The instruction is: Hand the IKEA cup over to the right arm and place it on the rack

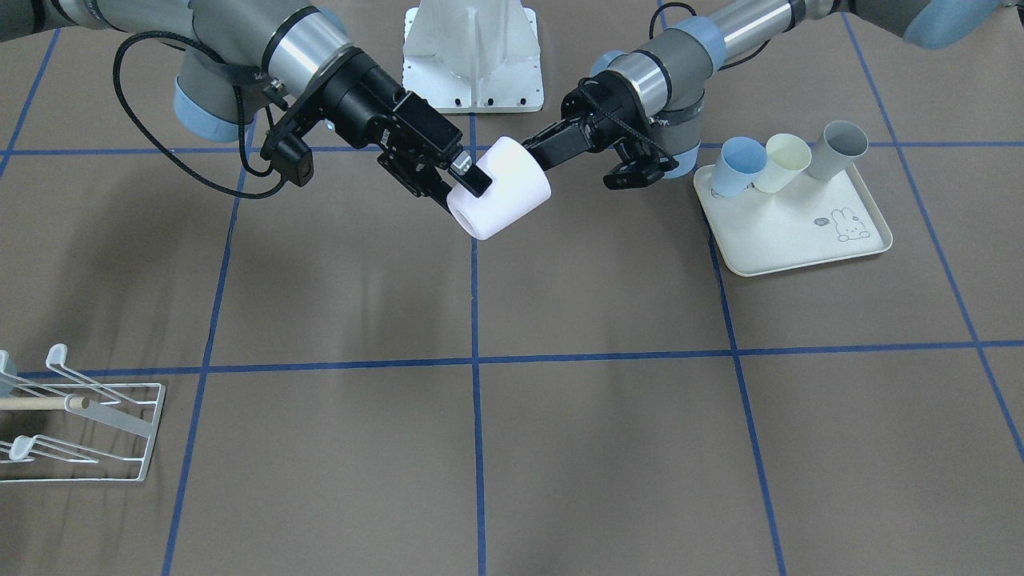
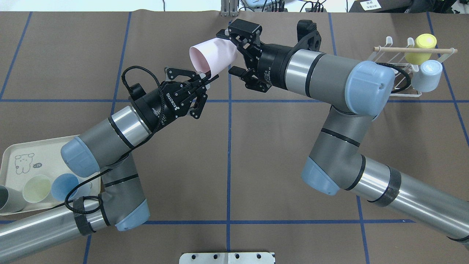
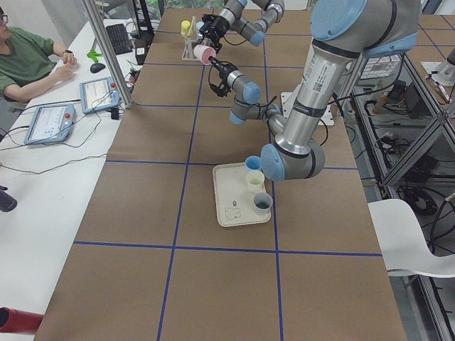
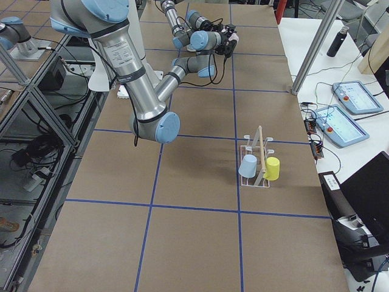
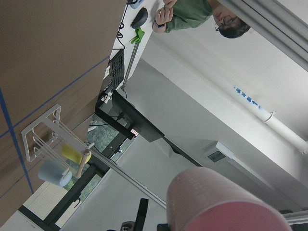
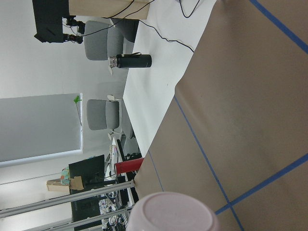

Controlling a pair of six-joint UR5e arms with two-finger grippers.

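The IKEA cup [image 2: 212, 55], pale pink, hangs tilted in mid-air over the table's far middle. My left gripper [image 2: 208, 77] is shut on its rim wall, one finger inside the mouth. My right gripper [image 2: 228, 53] straddles the cup's closed end with its fingers spread, and a small gap shows beside the nearer finger. In the front view the cup [image 1: 508, 196] sits between both grippers. The cup's side fills the bottom of the left wrist view [image 5: 216, 202] and its base the right wrist view [image 6: 171, 211]. The white wire rack [image 2: 397, 62] stands at the far right.
A yellow cup [image 2: 423, 44] and a pale blue cup [image 2: 428, 75] hang on the rack. The cream rabbit-print tray [image 2: 14, 154] at the near left holds a blue, a cream and a grey cup. A person [image 3: 28, 60] sits at a side desk.
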